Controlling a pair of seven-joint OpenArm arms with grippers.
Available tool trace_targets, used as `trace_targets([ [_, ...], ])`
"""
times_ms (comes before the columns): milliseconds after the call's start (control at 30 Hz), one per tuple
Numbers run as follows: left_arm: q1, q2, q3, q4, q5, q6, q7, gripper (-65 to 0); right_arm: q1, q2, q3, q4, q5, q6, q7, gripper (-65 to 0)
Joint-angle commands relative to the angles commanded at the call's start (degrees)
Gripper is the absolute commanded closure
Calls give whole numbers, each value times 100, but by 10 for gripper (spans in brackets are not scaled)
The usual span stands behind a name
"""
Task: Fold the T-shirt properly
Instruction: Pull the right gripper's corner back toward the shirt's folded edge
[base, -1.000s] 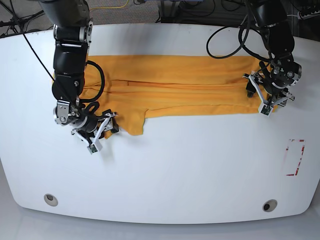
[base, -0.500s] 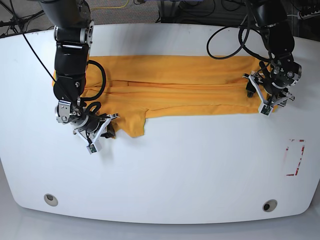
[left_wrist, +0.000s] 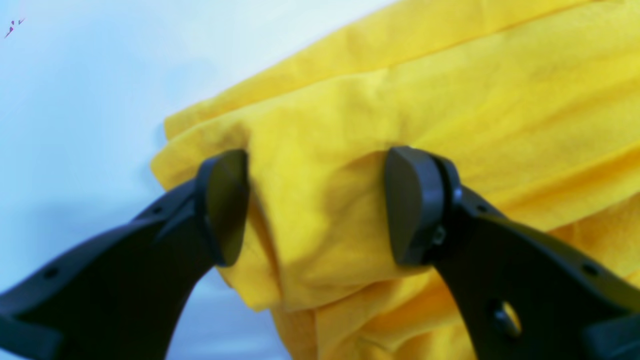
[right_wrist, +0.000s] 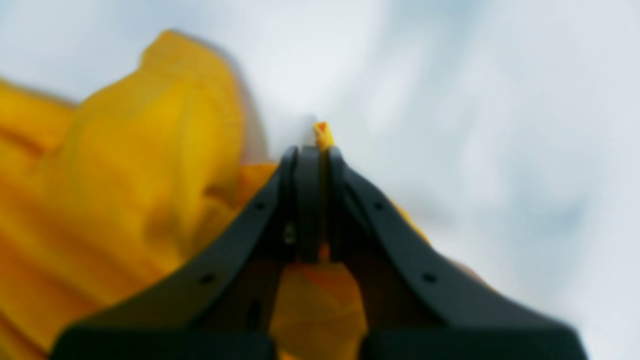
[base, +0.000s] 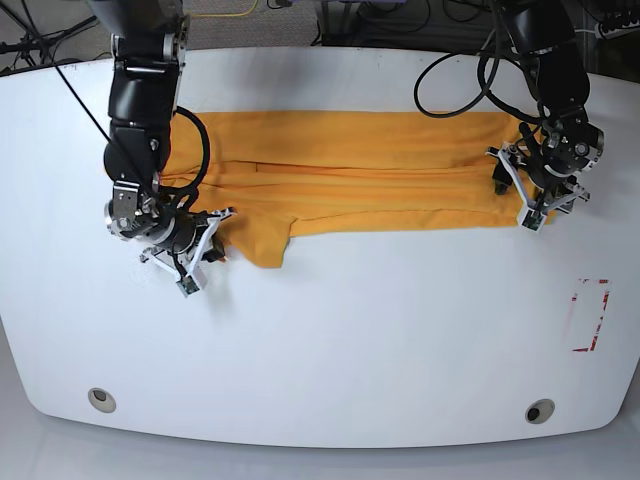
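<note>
The orange-yellow T-shirt (base: 350, 170) lies as a long folded band across the far half of the white table (base: 330, 340); its print does not show. My right gripper (base: 208, 250), at the band's left end, is shut on a small pinch of the shirt's edge (right_wrist: 322, 131), next to a flap that hangs toward the front (base: 265, 245). My left gripper (base: 516, 195) is at the band's right end. In the left wrist view it (left_wrist: 320, 205) is open, with bunched cloth (left_wrist: 450, 90) between the two fingers.
A red-marked rectangle (base: 590, 315) is on the table at the front right. Two round holes (base: 100, 398) (base: 540, 410) sit near the front edge. Cables lie behind the table's far edge.
My right arm has drawn slightly back and to the left with the shirt's edge, and the hanging flap has shifted a little with it. The left arm has not moved.
</note>
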Motion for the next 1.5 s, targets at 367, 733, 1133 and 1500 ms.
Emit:
trace_targets([
  [367,53,0,26,0,0,0,0,-399,-738,-211,958,1723,-18,44,-826,0],
  [733,132,-9,26,-114,9,0,-9,-399,-1477,-229,1240,2277,-9,35,-923,0],
  [1133,149,-9,0,-167,9,0,-18,-399,-2101,-229,1257,2567,-9,18,-923,0],
  [1500,149,-9,18,-167,18,0,-18,-399,-2365,-229,1336,2910,-44,0,-923,-10],
])
